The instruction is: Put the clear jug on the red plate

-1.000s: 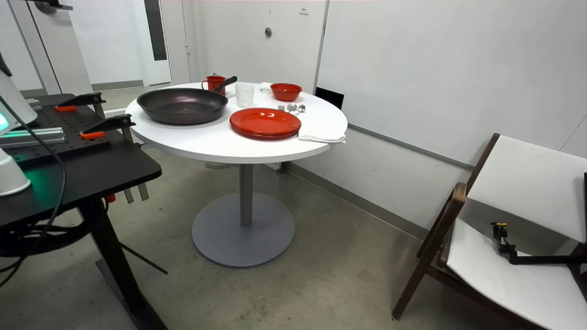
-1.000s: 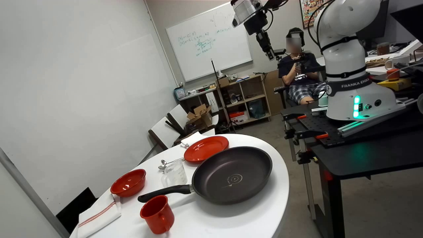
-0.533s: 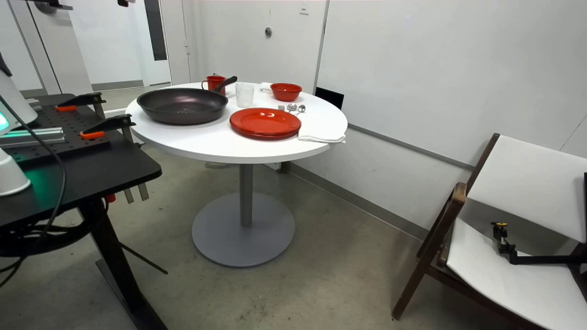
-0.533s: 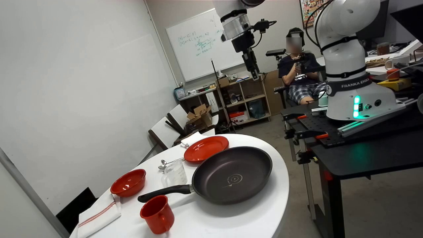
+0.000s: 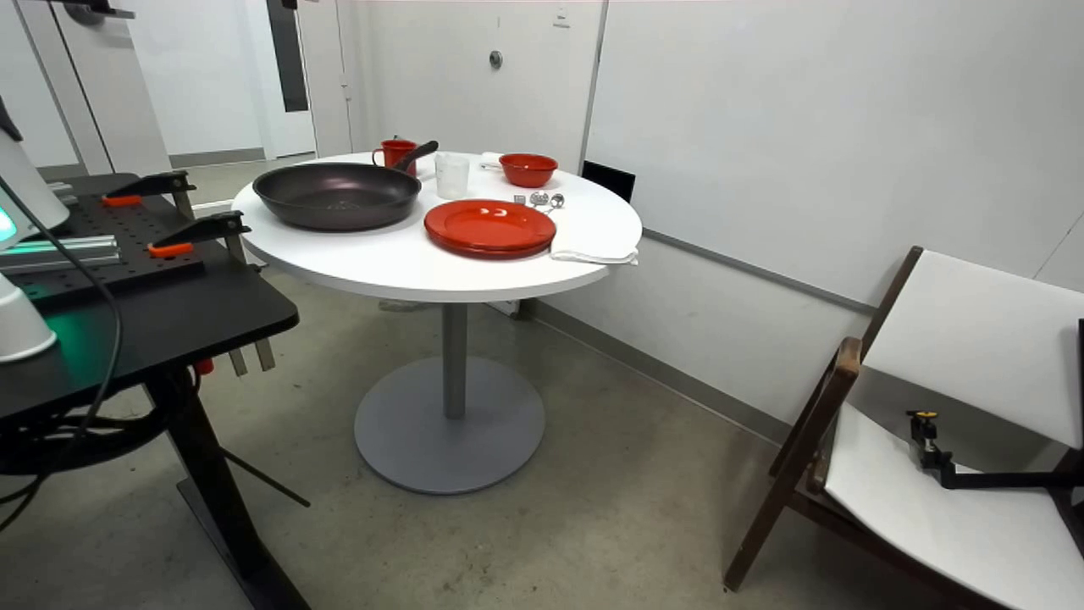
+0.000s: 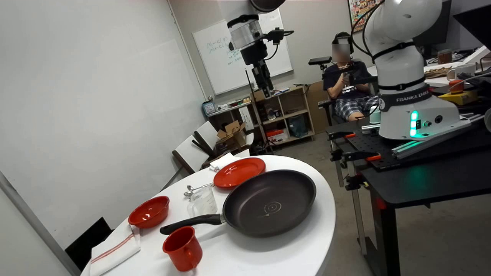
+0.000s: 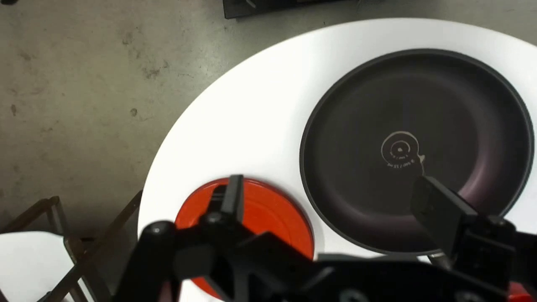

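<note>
The clear jug [image 5: 452, 176] stands upright on the white round table, between the pan and the red bowl. In an exterior view the jug [image 6: 203, 201] shows its handle side close to the pan handle. It is out of sight in the wrist view. The red plate [image 5: 491, 222] lies flat near the table edge, with a second red rim under it; it also shows in both the other exterior view [image 6: 239, 172] and the wrist view [image 7: 272, 214]. My gripper [image 6: 268, 94] hangs high above the table, pointing down. In the wrist view the gripper [image 7: 329, 186] has its fingers wide apart with nothing between them.
A black pan [image 6: 268, 203] sits beside the plate and jug, its handle [image 6: 191, 223] passing near the jug. A red cup [image 6: 182, 248], a red bowl [image 6: 149, 212], metal spoons [image 6: 190, 191], a white napkin [image 5: 597, 241] and a striped cloth [image 6: 117, 251] are on the table [image 6: 303, 257].
The arm has swung out from over the robot's desk side toward the table, and the gripper has come lower and turned more upright. The jug, plate and other tableware have not moved.
</note>
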Available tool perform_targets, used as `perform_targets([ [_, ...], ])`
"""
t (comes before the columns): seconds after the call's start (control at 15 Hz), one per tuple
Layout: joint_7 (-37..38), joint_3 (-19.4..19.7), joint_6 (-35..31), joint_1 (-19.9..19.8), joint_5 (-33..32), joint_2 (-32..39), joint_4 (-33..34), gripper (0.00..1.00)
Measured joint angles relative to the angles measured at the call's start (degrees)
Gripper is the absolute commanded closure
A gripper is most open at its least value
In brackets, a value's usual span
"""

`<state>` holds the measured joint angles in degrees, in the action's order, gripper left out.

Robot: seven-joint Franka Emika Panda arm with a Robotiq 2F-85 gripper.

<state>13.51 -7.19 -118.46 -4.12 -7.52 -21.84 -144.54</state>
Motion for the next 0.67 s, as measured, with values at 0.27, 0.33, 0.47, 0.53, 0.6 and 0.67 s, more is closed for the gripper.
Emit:
perform_targets([
  [0.27, -0.14, 1.52, 3.43, -0.17, -0.23, 6.24, 9.18, 0.0],
  [0.33, -0.14, 2.14, 4.89, -0.24, -0.3, 7.6, 11.57, 0.0],
  [0.47, -1.72, 3.69, 9.9, -0.27, 0.07, 10.54, 16.87, 0.0],
  [0.53, -2.65, 4.5, 12.98, -0.28, 0.15, 12.2, 19.72, 0.0],
  [0.6, -3.45, 5.24, 15.68, -0.29, 0.15, 14.04, 22.55, 0.0],
  [0.67, -4.51, 5.86, 17.79, -0.29, 0.34, 15.94, 25.19, 0.0],
])
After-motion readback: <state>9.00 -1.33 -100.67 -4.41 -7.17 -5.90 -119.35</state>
